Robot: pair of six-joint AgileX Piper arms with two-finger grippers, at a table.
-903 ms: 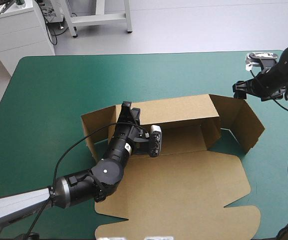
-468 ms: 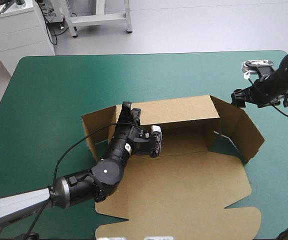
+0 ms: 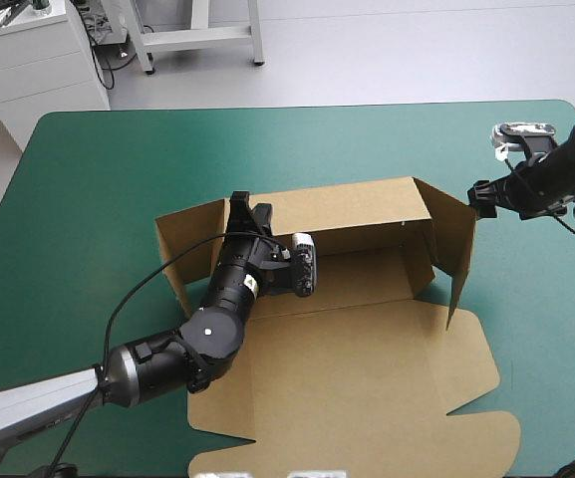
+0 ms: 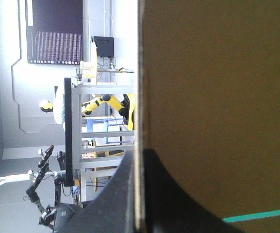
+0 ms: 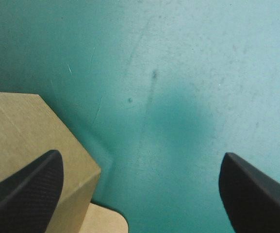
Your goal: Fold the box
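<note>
1. Now the box (image 3: 367,289), at mid-worktop (image 3: 98,189), shows its right flap (image 3: 454,254) standing close to upright at the end of the rear wall (image 3: 352,211). Just before, that flap splayed out toward the right edge.
2. Meanwhile the rear wall has shifted slightly, along with the left gripper (image 3: 242,211).
3. Judging by this, the right end wall is taking shape but is not yet tucked. The left flap (image 3: 182,249) leans outward and the lid (image 3: 367,398) lies flat toward the near edge.
4. Left fingers (image 4: 115,199): all but closed, pinching the rear wall's top edge near its left end.
5. Right gripper (image 3: 481,191): it sits just outside the raised flap, its fingers (image 5: 28,187) spread wide and gripping nothing. A board corner lies beside one of them. Whether either finger touches the board cannot be told.
</note>
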